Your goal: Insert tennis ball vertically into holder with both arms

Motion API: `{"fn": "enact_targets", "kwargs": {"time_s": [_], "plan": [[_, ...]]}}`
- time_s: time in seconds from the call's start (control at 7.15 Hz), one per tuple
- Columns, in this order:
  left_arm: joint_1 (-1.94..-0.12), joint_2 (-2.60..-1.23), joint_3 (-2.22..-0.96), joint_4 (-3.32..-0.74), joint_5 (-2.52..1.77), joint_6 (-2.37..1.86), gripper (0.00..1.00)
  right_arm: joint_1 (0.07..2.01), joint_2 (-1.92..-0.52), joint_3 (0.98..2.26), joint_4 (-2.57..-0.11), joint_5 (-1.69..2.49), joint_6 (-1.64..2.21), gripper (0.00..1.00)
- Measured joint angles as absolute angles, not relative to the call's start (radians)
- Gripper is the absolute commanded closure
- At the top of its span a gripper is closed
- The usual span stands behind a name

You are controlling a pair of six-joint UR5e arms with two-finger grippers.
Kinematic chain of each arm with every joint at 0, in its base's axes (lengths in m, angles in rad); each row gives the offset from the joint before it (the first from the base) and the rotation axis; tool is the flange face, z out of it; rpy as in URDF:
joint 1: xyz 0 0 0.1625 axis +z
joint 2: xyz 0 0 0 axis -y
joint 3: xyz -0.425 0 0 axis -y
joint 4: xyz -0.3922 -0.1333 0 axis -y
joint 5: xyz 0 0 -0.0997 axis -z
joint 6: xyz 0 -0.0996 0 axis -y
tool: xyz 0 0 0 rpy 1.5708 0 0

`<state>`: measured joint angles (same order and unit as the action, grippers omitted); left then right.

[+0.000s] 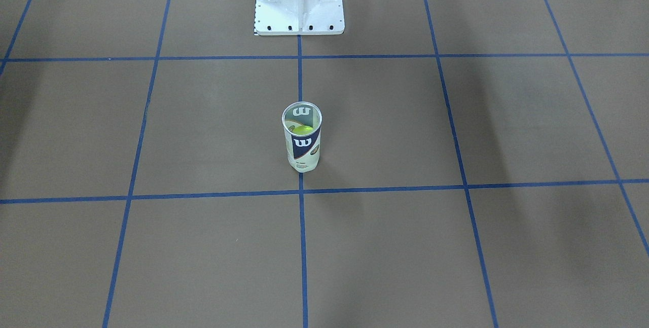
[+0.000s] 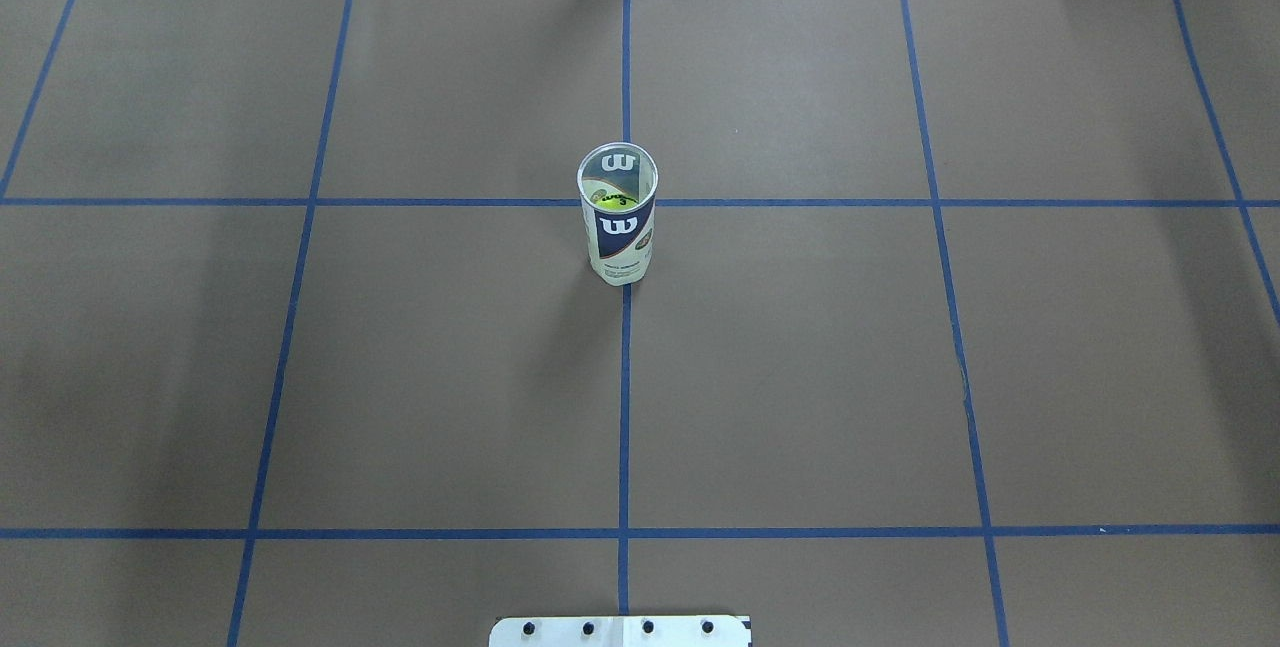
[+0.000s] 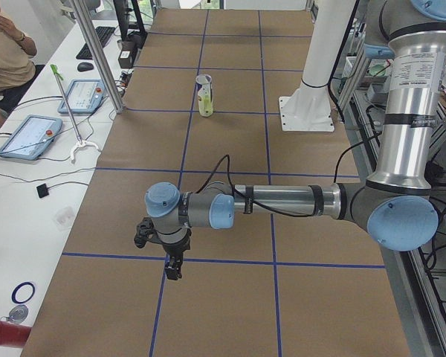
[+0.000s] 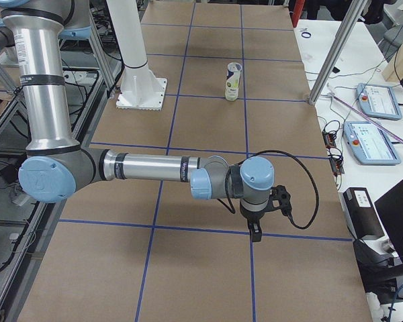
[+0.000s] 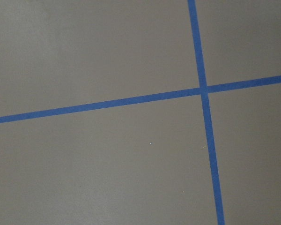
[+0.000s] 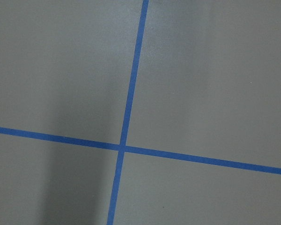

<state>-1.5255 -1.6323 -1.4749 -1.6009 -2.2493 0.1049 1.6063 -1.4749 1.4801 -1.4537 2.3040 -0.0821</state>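
The holder (image 1: 301,138), a clear tube with a white and navy label and a white "W", stands upright at the table's middle on the centre tape line. It shows too in the overhead view (image 2: 618,215) and both side views (image 3: 204,94) (image 4: 233,81). A yellow-green tennis ball (image 1: 303,129) sits inside it (image 2: 612,199). My left gripper (image 3: 172,264) shows only in the left side view, far from the holder at the table's end; I cannot tell if it is open or shut. My right gripper (image 4: 255,230) shows only in the right side view, at the other end; likewise I cannot tell.
The white pedestal base (image 1: 299,1) stands behind the holder on the robot's side (image 2: 620,631). Blue tape lines cross the brown table. Tablets (image 3: 30,136), cables and an operator (image 3: 4,52) are beside the table in the side views. Both wrist views show only table and tape.
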Motion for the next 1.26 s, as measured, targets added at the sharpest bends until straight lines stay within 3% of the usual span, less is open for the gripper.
{"fn": "enact_targets", "kwargs": {"time_s": [1.26], "plan": [[-1.55,-1.538,-1.624,-1.604,-2.304,0.109,0.0,1.577,-1.463,1.52,-1.455,2.297,-0.019,0.0]]}}
